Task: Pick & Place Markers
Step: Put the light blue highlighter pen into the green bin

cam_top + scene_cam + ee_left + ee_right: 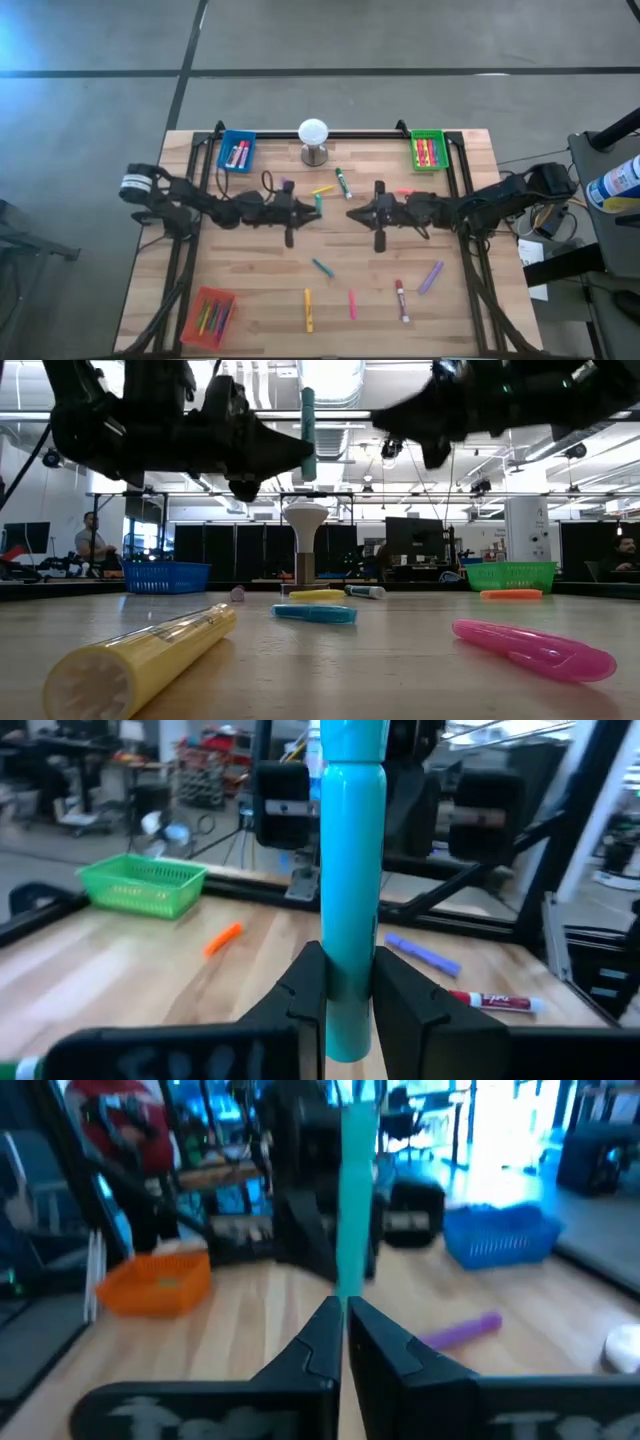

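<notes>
held marker: teal marker [352, 890], upright, pinched near its lower end by the left gripper [345, 995], above mid-table, well clear of the surface.
left gripper: clamped on the teal marker; both fingers [305, 985] press its barrel.
right gripper: [343, 1335] fingers together, nothing between them; tips facing the teal marker from the other side, a clear gap away from it; no contact.
handling (judged): light, stiff, smooth plastic, likely slippery; not fragile. Held low, the long end above could swing. Mid-barrel grip, fingers across the axis, looks safest; lying markers may roll when nudged.
loose markers on table [250, 330]: 9 seen from above. Toward the far edge: purple stub, yellow, green, orange. Toward the near edge: teal, yellow, pink, red-and-white, purple.
trays: 3. Blue tray [237, 151] far-left corner, green tray [428, 150] far-right corner, red tray [207, 316] near-left corner; each holds several markers, count unclear.
other: white ball [313, 131] on stand, mid far edge.
</notes>
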Tool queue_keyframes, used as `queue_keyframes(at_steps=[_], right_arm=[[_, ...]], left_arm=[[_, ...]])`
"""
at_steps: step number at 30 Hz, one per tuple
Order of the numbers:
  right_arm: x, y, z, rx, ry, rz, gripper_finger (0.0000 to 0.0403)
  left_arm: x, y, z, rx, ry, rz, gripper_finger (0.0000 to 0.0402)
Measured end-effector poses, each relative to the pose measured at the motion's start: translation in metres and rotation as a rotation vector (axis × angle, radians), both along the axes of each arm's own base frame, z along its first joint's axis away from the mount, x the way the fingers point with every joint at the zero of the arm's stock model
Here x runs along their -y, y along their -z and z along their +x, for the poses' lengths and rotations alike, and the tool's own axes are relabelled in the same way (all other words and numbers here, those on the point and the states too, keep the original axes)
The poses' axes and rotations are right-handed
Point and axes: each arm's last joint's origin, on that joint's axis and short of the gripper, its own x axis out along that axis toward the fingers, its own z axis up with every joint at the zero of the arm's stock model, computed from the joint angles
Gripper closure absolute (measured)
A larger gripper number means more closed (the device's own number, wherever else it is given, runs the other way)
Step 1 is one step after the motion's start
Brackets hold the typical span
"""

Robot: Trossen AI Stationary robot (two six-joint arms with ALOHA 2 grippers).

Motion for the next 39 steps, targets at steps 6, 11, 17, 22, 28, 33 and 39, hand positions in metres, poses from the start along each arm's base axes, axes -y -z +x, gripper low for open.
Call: queue_keyframes(at_steps=[6, 11, 17, 22, 28, 33, 39], right_arm=[[0.001, -0.028, 0.022, -0.013, 0.058, -0.023, 0.0322], [0.000, -0.034, 0.052, -0.094, 0.075, -0.016, 0.0254], [0.000, -0.047, 0.082, -0.086, 0.072, -0.015, 0.0202], [0.000, -0.051, 0.096, -0.120, 0.075, -0.018, 0.0217], [0.000, -0.059, 0.103, -0.105, 0.076, -0.012, 0.0290], [0.001, -0.066, 0.099, -0.092, 0.081, -0.005, 0.0356], [0.006, -0.077, 0.088, -0.115, 0.108, -0.014, 0.0356]], left_arm=[[-0.012, 0.002, -0.003, -0.004, 0.036, 0.078, 0.0351], [-0.011, 0.002, -0.003, -0.005, 0.046, 0.113, 0.0351], [-0.011, 0.002, -0.003, -0.006, 0.055, 0.126, 0.0351], [-0.010, 0.002, -0.003, -0.003, 0.071, 0.136, 0.0351], [-0.010, 0.003, -0.003, -0.013, 0.074, 0.136, 0.0351], [-0.010, 0.003, -0.003, -0.006, 0.072, 0.106, 0.0341], [-0.013, 0.003, -0.005, -0.010, 0.004, 0.057, 0.0293]])
